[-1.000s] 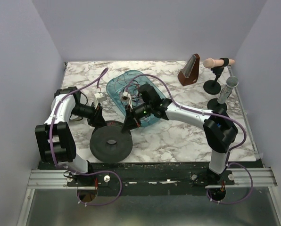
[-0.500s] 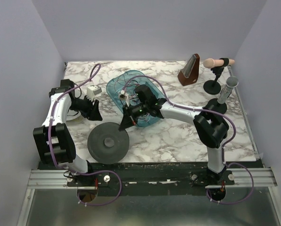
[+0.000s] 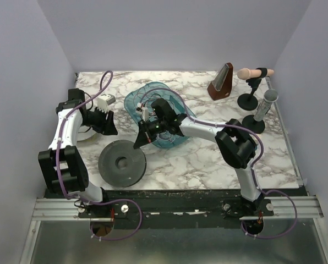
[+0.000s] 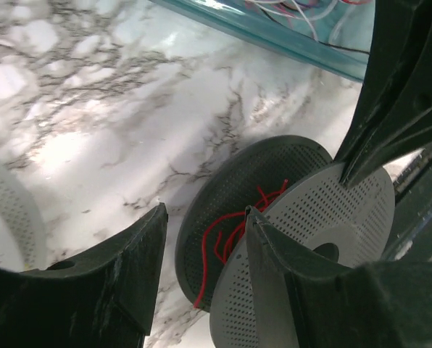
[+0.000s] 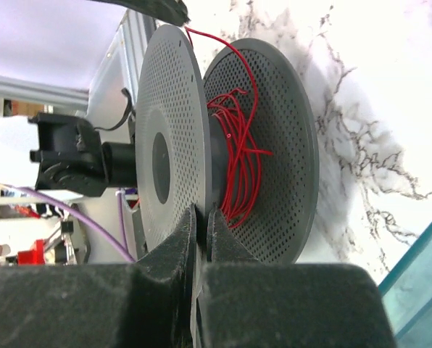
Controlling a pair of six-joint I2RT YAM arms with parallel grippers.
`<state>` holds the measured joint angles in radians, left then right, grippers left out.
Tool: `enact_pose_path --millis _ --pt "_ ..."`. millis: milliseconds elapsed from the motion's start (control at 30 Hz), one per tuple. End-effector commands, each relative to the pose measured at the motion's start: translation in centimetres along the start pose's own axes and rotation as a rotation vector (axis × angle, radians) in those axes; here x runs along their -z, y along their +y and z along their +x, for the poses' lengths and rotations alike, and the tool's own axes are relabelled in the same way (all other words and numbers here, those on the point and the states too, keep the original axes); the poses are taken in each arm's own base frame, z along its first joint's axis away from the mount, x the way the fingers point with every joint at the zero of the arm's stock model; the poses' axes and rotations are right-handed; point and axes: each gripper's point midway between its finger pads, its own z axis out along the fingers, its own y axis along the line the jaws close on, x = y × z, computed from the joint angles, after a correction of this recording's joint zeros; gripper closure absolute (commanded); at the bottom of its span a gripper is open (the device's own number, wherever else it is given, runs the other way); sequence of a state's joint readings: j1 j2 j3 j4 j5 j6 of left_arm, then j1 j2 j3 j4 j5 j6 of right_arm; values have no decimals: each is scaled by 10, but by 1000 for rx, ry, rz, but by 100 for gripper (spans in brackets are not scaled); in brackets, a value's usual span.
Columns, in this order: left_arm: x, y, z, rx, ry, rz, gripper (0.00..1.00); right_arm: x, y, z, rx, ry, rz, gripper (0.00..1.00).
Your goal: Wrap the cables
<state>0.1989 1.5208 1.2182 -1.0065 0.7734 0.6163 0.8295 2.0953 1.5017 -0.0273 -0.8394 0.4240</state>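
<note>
Seen from above, the left gripper (image 3: 108, 125) hangs at the left, fingers apart and empty, while the grey spool (image 3: 121, 162) lies near-centre, its rim pinched by the right gripper (image 3: 138, 144); only the wrist views reveal red cables (image 5: 234, 156) round its core, with more in the teal tray (image 3: 130, 104) beyond.

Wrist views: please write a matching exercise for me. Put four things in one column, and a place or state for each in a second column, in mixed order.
Column one:
1. red wire
2. teal tray
3. left gripper
4. right gripper

Column two:
A. holds loose thin cables
B. shut on the edge of one disc of the spool
C. wound between the two discs of the spool
D. open, holding nothing

Pairs: 1-C, 2-A, 3-D, 4-B.
</note>
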Motion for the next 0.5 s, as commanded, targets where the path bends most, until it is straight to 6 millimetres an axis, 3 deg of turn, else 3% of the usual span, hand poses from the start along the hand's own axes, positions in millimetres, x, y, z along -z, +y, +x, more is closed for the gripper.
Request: enact_pose_path --millis 0,100,267,333,400,467 --pt "22 27 -34 6 -58 -192 44 -13 -40 -19 10 -75 151 98" --pt "28 34 -34 -11 -43 -242 44 -17 -50 -25 6 -95 191 94" --pt "33 27 -33 -40 -54 -250 44 -16 -53 -39 18 -130 219 88" --pt "35 25 -32 -48 -60 -253 44 -16 -53 -43 27 -135 219 79" --pt "36 22 -31 -63 -62 -253 44 -14 -54 -45 39 -135 231 63" --pt "38 21 -30 -73 -62 -257 44 -12 -54 -47 61 -135 238 58"
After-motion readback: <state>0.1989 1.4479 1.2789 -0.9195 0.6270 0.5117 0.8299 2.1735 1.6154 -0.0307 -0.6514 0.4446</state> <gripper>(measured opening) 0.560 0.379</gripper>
